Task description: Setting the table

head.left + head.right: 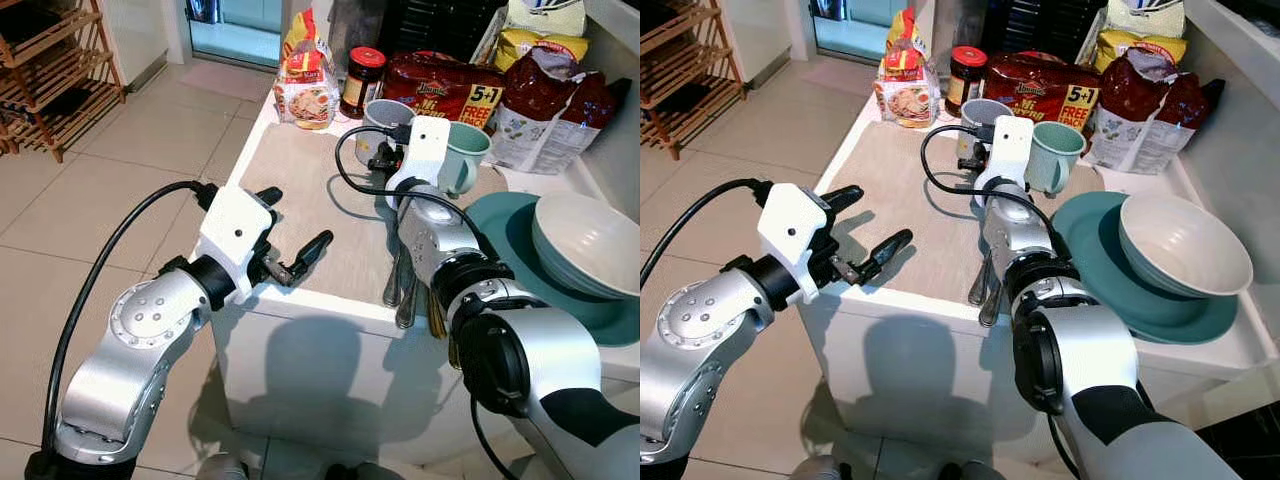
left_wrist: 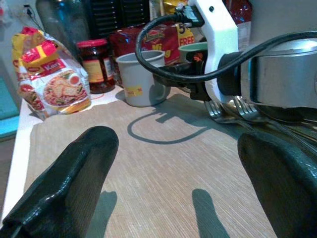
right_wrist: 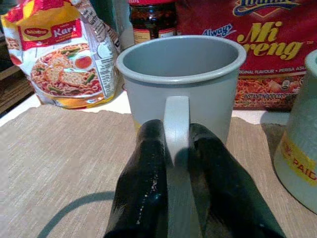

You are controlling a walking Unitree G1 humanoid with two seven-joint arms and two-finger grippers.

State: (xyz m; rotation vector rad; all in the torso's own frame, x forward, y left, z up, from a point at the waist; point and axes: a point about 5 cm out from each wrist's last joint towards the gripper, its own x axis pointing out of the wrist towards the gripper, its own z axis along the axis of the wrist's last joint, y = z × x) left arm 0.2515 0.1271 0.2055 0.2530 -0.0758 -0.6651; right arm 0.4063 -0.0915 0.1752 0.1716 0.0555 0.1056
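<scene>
Beige placemat [image 1: 300, 190], right pincer [image 3: 177, 144] pinching grey mug [image 3: 181, 79] handle, left pincer [image 1: 295, 230] wide, outstretched

A wooden rack [image 1: 50, 70] stands at upper left on the tiled floor [image 1: 150, 140], while noodle packets [image 1: 305, 75], a red-lidded jar [image 1: 362, 78] and snack bags [image 1: 540, 95] line the top.

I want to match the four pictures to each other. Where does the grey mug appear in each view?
Left eye view: grey mug at the mat's far edge, behind the right gripper.
Right eye view: same place.
Left wrist view: beside the red-lidded jar.
Right wrist view: close up, handle between the black fingers.
Shared landmark: red-lidded jar.
</scene>
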